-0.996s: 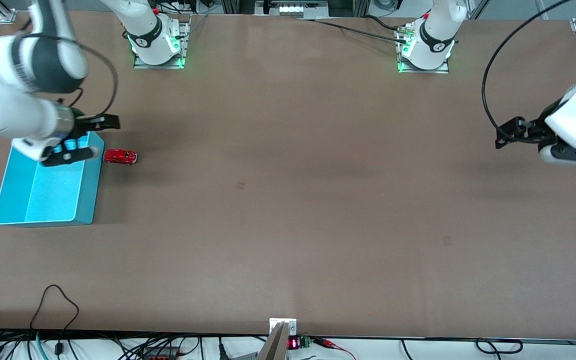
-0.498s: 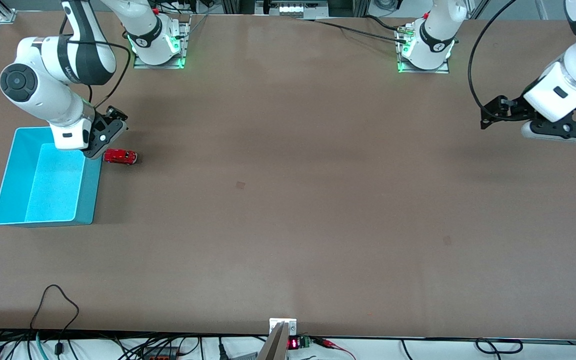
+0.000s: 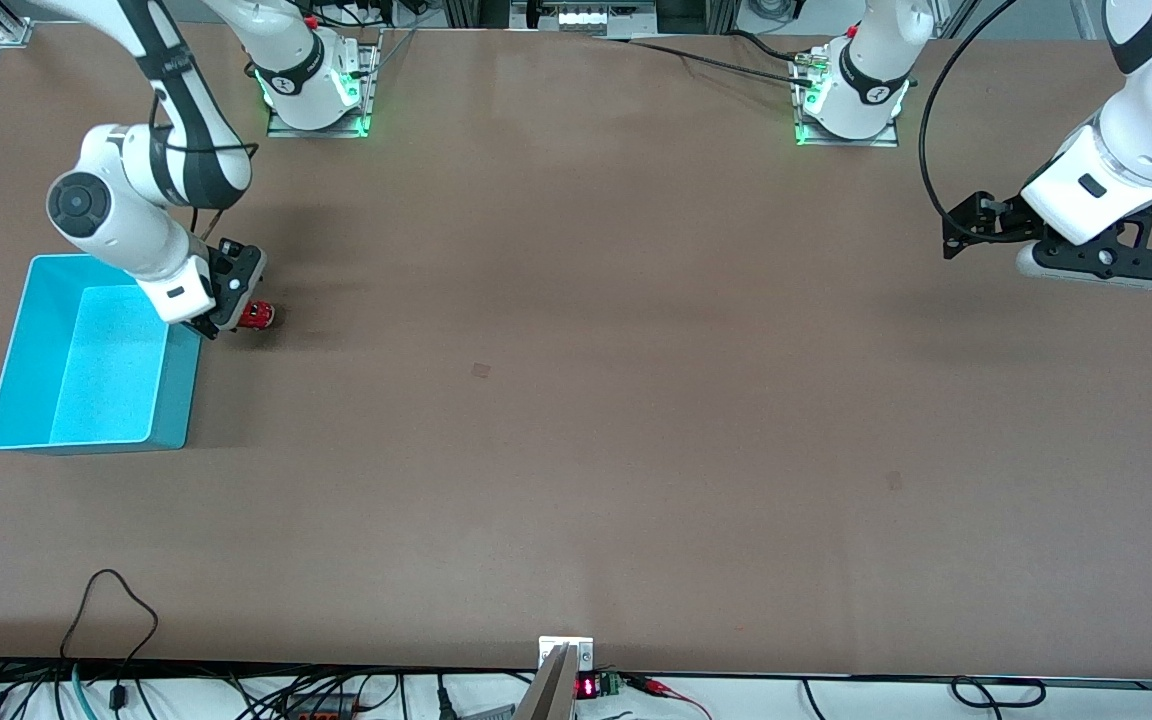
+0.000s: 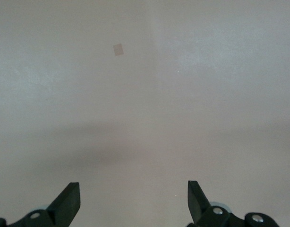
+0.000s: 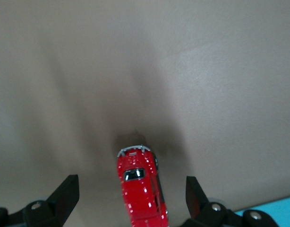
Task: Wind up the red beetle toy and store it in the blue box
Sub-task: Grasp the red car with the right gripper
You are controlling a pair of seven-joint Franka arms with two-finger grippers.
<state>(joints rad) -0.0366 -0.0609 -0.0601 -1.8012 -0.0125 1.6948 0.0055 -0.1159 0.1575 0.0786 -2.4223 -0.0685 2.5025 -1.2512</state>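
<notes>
The open-topped rectangular light-blue plastic box (image 3: 171, 385) sits toward the right arm's end of the brown table (image 3: 576, 420). Just beside its farther corner stands the tiny glossy red beetle toy car (image 5: 141, 189), between the spread fingers of the right gripper (image 3: 231, 312), untouched. The left gripper (image 3: 966, 240) waits open, over bare table.

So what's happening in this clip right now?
The right gripper is down over the red toy car, which sits on the table just beside the blue box. Its fingers are open, one on each side of the car, so nothing is grasped yet. The box has nothing in it. The left gripper waits, open, above bare table at the left arm's end, holding nothing.
</notes>
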